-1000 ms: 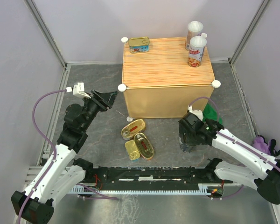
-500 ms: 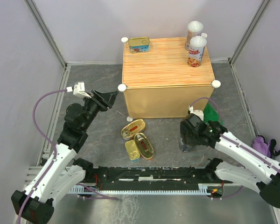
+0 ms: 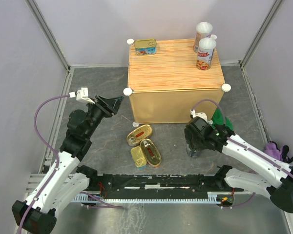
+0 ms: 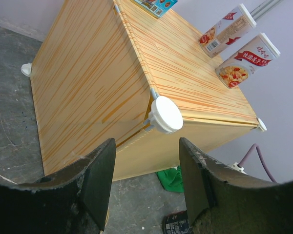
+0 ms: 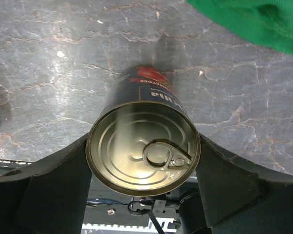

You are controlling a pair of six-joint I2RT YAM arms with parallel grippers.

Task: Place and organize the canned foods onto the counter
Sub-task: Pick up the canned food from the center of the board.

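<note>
Cylindrical dark blue tin (image 5: 151, 95), shiny concentric-ribbed metal lid (image 5: 132, 146)

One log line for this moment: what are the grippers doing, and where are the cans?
right gripper: closed on blue can | left gripper: open, empty, facing counter | on counter: three cans | on table: three flat tins
</note>
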